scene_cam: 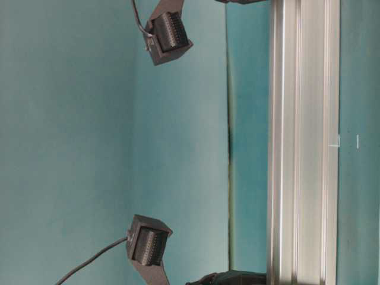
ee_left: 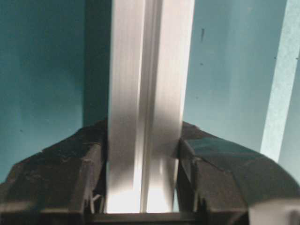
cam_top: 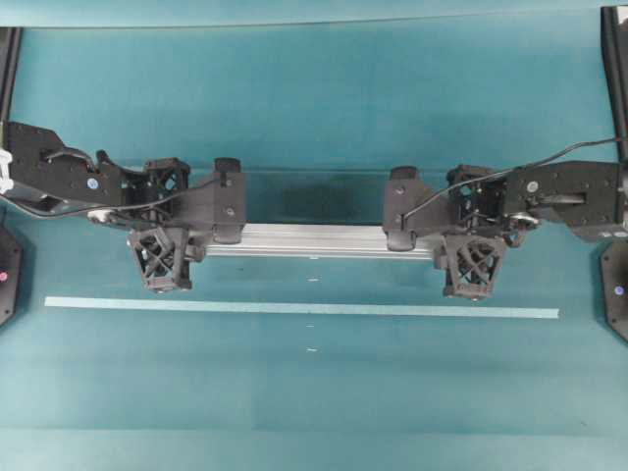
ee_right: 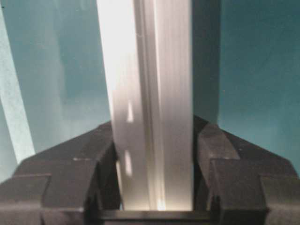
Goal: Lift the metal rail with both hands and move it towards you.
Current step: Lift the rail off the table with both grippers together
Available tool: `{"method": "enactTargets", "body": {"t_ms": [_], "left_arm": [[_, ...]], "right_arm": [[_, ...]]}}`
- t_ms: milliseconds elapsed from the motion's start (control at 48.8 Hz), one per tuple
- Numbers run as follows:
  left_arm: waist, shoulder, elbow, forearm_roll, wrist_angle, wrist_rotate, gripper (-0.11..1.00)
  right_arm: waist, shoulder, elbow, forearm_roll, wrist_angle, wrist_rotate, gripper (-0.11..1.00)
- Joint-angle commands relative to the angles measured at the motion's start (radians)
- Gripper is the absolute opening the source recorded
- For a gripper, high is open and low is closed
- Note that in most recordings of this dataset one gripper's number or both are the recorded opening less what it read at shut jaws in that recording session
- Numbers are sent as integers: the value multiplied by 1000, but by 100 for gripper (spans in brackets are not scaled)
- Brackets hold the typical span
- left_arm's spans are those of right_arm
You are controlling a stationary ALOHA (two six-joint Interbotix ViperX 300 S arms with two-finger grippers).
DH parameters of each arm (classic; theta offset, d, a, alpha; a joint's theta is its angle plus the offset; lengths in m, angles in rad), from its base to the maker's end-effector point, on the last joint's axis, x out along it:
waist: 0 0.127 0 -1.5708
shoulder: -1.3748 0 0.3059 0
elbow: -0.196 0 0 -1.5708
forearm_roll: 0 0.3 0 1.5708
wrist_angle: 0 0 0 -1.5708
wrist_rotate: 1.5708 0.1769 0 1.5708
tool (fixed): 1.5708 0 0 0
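The metal rail [cam_top: 314,240] is a long silver grooved bar lying left to right across the middle of the teal table. My left gripper [cam_top: 228,234] is shut on it near its left end, and my right gripper [cam_top: 402,235] is shut on it near its right end. In the left wrist view the rail [ee_left: 147,70] runs up between the black fingers [ee_left: 206,164], which press on both its sides. The right wrist view shows the same grip on the rail [ee_right: 150,61] by its fingers [ee_right: 84,173]. A dark shadow lies on the table just beyond the rail. The rail [scene_cam: 303,142] runs up the right side of the table-level view.
A thin pale tape strip [cam_top: 294,307] runs parallel to the rail on the near side, also seen as a strip [ee_left: 279,93] and a strip [ee_right: 11,103] in the wrist views. Black frame posts [cam_top: 616,59] stand at the table's far corners.
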Motion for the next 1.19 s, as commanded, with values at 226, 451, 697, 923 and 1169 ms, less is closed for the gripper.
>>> {"method": "enactTargets", "body": {"t_ms": [226, 451, 697, 923, 1169], "left_arm": [[-3, -67, -40, -2, 60, -28, 31], [-23, -160, -138, -2, 247, -107, 31], [-77, -239, -291, -2, 474, -144, 31], [-94, -258, -449, -2, 649, -178, 31], [-117, -252, -615, -2, 811, -178, 31]], "right_arm": [[-11, -41, -52, 25, 97, 3, 41], [-25, -146, -173, 37, 313, 6, 40], [-23, -224, -324, 37, 555, 64, 41], [3, -267, -411, 37, 686, 109, 41], [25, -299, -525, 37, 865, 190, 41]]}}
